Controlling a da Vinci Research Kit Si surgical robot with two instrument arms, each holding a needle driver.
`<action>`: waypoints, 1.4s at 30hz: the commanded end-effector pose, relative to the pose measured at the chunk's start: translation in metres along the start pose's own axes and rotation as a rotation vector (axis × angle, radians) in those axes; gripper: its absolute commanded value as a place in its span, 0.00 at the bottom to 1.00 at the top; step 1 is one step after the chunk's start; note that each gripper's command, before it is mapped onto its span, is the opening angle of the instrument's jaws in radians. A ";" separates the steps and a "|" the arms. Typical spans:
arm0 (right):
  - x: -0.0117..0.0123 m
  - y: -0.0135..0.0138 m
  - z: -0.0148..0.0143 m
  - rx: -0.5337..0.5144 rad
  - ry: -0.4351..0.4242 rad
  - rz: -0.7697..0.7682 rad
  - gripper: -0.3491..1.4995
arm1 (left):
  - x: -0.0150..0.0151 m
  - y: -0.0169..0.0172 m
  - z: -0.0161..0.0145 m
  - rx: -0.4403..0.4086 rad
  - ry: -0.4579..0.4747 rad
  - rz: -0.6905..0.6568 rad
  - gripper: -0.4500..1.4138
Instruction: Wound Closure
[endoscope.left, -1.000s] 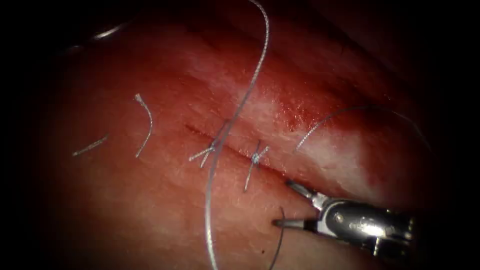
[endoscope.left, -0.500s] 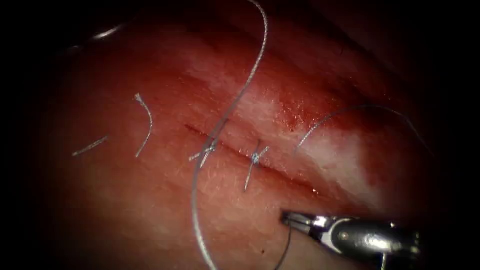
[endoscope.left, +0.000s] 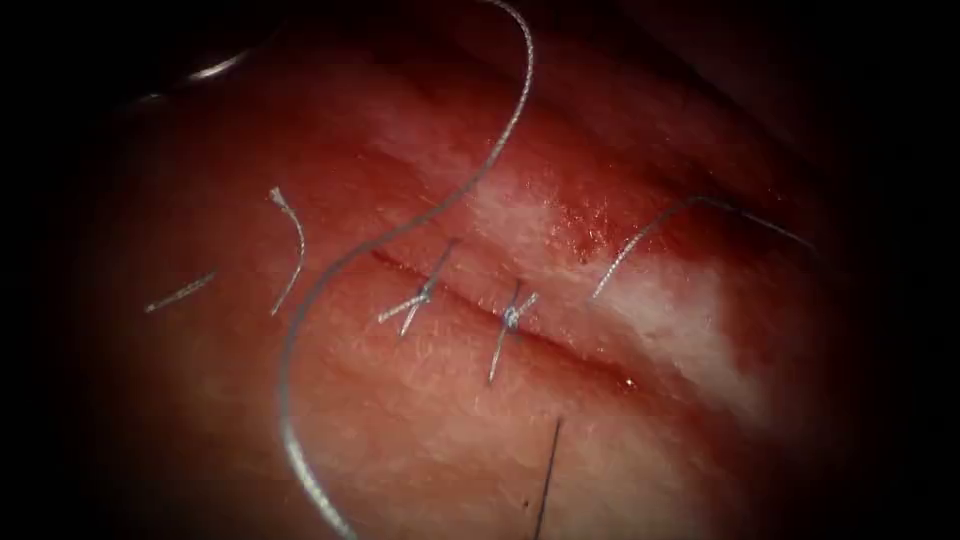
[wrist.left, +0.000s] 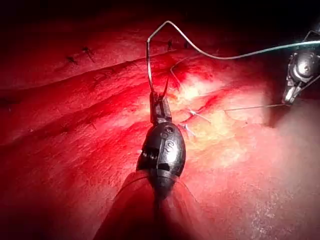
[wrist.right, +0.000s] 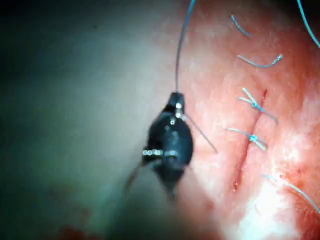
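Needle (wrist.left: 148, 55) is up off the tissue (endoscope.left: 420, 420), none of it buried. In the left wrist view the left tool (wrist.left: 159, 107) has its jaws closed on the needle's lower end. From there the long axis stands nearly in line with the tool, rising away from the surface. The thread then hooks over at the top and bends toward the right tool (wrist.right: 176, 101). Which end is the point cannot be told.

Thread (endoscope.left: 300, 330) runs on from the needle and sweeps in a big S across the cut (endoscope.left: 560, 345) in the endoscope view. The right tool's jaws are pinched shut on the thread, one strand rising straight from the tip. Two knotted stitches (endoscope.left: 512, 315) sit across the cut. Loose cut ends (endoscope.left: 290, 250) lie well to the left of it.
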 end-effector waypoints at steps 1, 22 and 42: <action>0.0008 -0.0020 0.0008 0.017 0.008 0.001 0.00 | -0.0006 0.0004 0.0005 -0.002 0.000 -0.001 0.00; 0.0062 -0.0038 -0.0003 -0.044 -0.007 0.021 0.74 | -0.0006 0.0004 0.0004 -0.004 0.001 -0.001 0.00; -0.0098 0.0088 0.0023 -0.183 -0.060 -0.027 0.74 | -0.0007 0.0007 0.0007 -0.007 0.000 0.002 0.00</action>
